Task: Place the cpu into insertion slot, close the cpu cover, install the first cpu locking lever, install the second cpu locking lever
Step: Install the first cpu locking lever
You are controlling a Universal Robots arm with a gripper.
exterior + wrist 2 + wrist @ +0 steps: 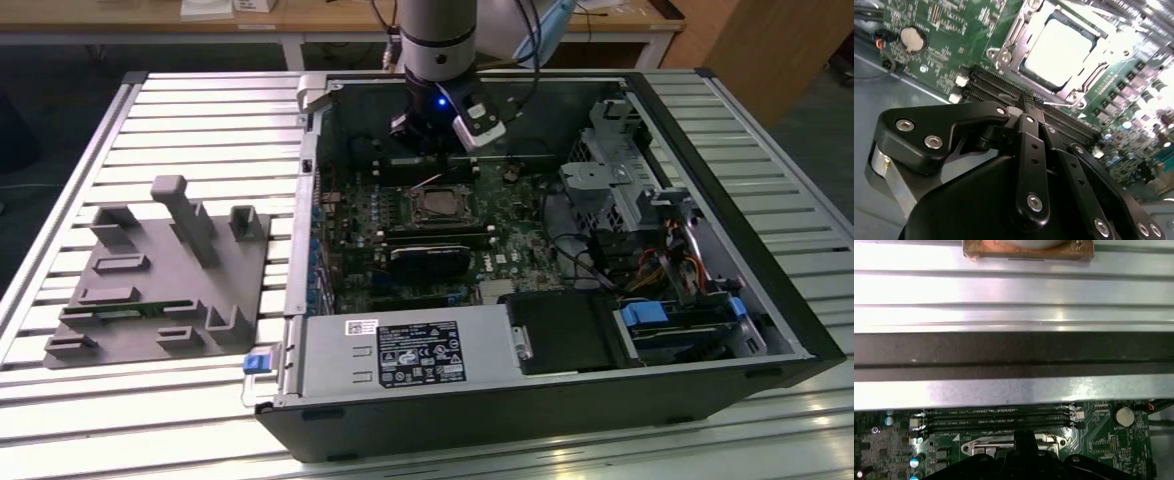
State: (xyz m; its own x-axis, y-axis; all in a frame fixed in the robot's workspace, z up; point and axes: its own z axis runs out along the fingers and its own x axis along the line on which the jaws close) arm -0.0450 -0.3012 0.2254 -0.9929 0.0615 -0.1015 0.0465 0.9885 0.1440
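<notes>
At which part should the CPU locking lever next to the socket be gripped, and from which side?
Grip the locking lever at its free wire end, seen beside the cpu cover on the side facing the memory slots. It is a thin rod with board parts around it, so the hand probably best comes from above, pinching across the rod.

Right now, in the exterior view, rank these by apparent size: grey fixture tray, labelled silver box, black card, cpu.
1. grey fixture tray
2. labelled silver box, which sits nearer the camera, so its real rank against the tray is unsure
3. black card
4. cpu, clearly the smallest
</notes>
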